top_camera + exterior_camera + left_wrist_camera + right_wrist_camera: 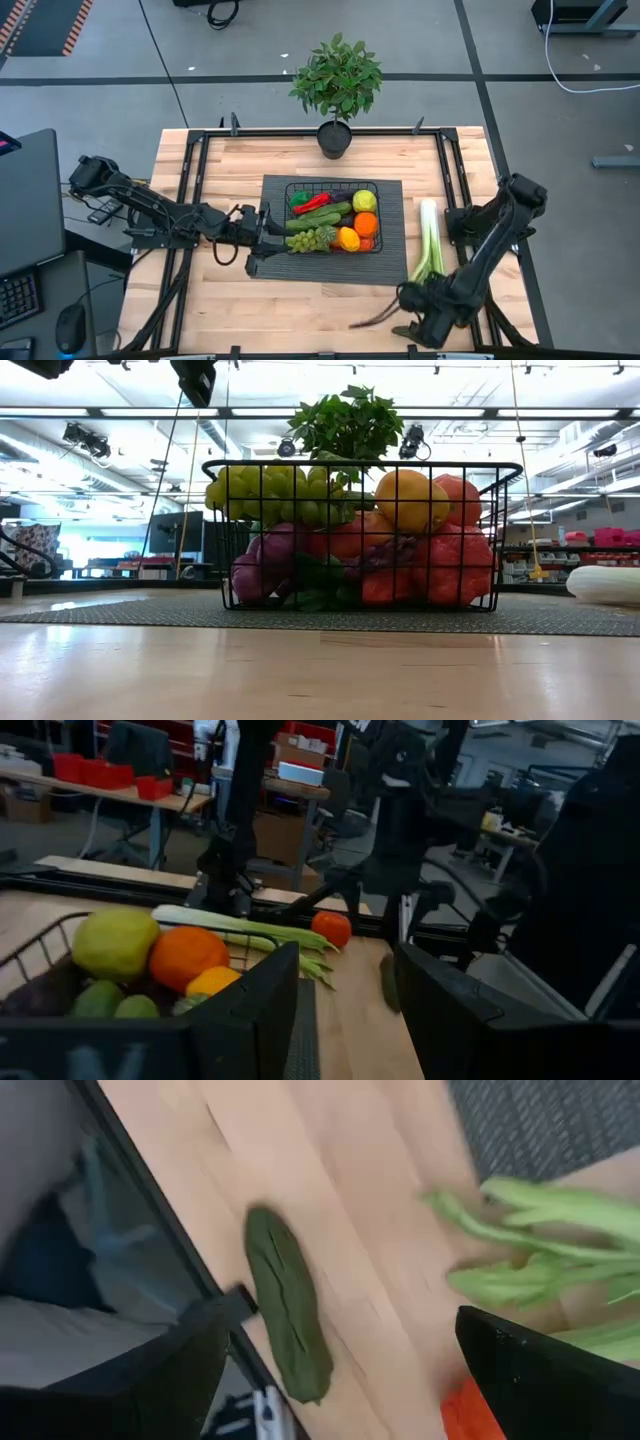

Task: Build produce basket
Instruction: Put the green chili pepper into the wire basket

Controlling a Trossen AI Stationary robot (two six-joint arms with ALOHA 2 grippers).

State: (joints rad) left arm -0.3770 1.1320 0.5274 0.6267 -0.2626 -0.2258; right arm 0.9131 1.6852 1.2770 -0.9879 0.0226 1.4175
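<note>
Fingers of the right tool (pixel 330 1370) are standing spread above a dark green cucumber (pixel 288 1315) lying on the wooden bench (pixel 300 300) at its near right, likely lining up a grasp. The left tool (pixel 345 1010), half open, is waiting beside the black wire-mesh basket (pixel 374 187), already heaped with glossy plastic produce (pixel 330 222); a long pale-green leek (pixel 429 240) is lying outside, right.
</note>
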